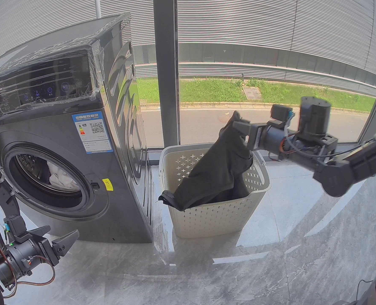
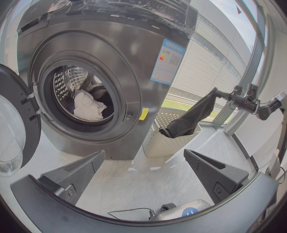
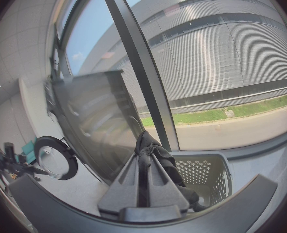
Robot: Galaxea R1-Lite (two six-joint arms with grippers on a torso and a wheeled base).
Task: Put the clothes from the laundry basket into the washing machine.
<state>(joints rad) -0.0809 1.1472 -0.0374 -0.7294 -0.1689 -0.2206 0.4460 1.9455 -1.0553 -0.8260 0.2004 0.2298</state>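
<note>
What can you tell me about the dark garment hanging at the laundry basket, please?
The dark garment is soft, black-looking cloth, creased and bunched. Its top end is pinched between the shut fingers of the right gripper, held above the white perforated laundry basket. From there it hangs slanting down into the basket, and its lower end lies over the basket's rim on the washing-machine side, a thick hem dangling outside.

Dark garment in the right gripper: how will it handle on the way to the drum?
Likely floppy: the dark garment hangs in folds from the right gripper. Probably light, since one pinched corner holds it. Its lower end lies over the laundry basket rim, so it may drag or snag.
</note>
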